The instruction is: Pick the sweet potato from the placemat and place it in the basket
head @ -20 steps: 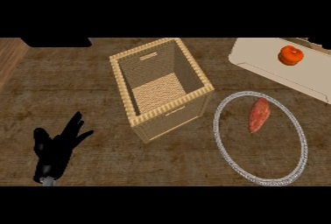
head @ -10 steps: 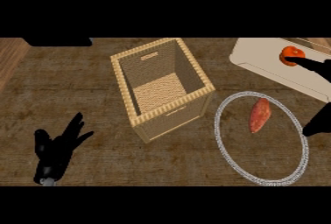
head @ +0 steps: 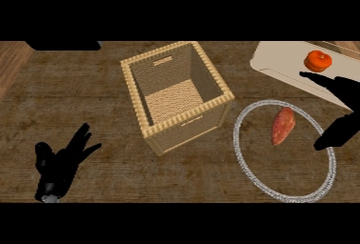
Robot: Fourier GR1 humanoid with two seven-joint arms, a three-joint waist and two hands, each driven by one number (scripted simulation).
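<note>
Head view: a tall, square woven basket (head: 175,97) stands open on the dark wood-grain worktop (head: 105,114). The tapered orange sweet potato (head: 283,126) lies inside the round, grey-rimmed placemat (head: 255,169), just left of the right hand (head: 336,109), whose fingers spread open, holding nothing. Bare worktop separates placemat and basket. The left hand (head: 62,162) rests open, empty, lower left.
</note>
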